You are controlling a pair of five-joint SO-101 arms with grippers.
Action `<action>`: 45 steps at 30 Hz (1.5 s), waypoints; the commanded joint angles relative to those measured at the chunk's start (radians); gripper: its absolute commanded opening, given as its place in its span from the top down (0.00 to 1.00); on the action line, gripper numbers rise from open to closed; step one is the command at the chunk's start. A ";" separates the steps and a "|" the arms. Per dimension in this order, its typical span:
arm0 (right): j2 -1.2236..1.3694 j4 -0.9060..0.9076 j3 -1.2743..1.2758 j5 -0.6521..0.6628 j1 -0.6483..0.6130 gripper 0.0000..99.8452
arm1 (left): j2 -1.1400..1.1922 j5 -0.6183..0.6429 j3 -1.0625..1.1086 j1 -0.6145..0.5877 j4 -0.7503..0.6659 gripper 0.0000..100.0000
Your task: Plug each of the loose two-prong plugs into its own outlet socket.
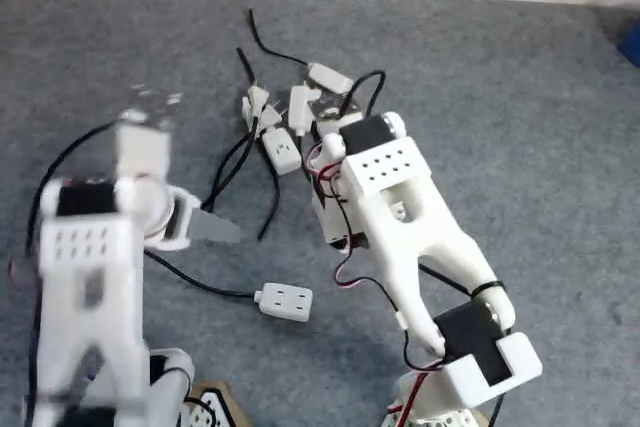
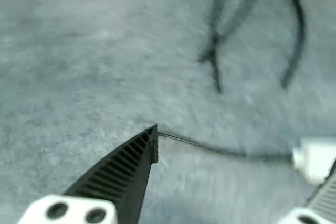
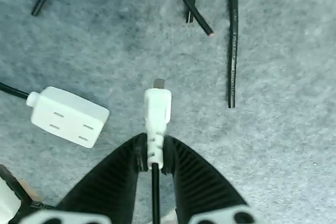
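My right gripper (image 3: pixel 156 153) is shut on a white two-prong plug (image 3: pixel 157 109), its prongs pointing away over the grey carpet. A white outlet socket (image 3: pixel 68 116) lies flat beside the plug, apart from it. From above, that socket (image 1: pixel 283 301) lies between the two arms, and the right arm's wrist (image 1: pixel 385 169) hangs over the carpet behind it. A second socket (image 1: pixel 283 152) and loose white plugs (image 1: pixel 300 105) lie in a tangle farther back. My left gripper (image 2: pixel 244 153) is open above a black cord (image 2: pixel 220 150), with a socket (image 2: pixel 315 160) at its side.
Black cords (image 1: pixel 240 162) run across the carpet between the sockets and plugs. Several cord ends (image 3: pixel 231 40) lie beyond the held plug. A brown block (image 1: pixel 215 399) sits by the left arm's base. Bare carpet (image 1: pixel 530 117) stretches to the right.
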 commanded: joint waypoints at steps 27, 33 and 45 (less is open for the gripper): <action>0.001 0.018 -0.104 -0.006 0.136 0.99 | 0.309 -0.626 0.268 0.579 -0.402 0.53; 0.001 0.018 -0.104 -0.006 0.136 0.99 | 0.312 -0.695 0.268 0.644 -0.404 0.53; 0.001 0.019 -0.102 -0.026 0.134 0.99 | 0.423 -0.727 0.246 0.654 -0.489 0.53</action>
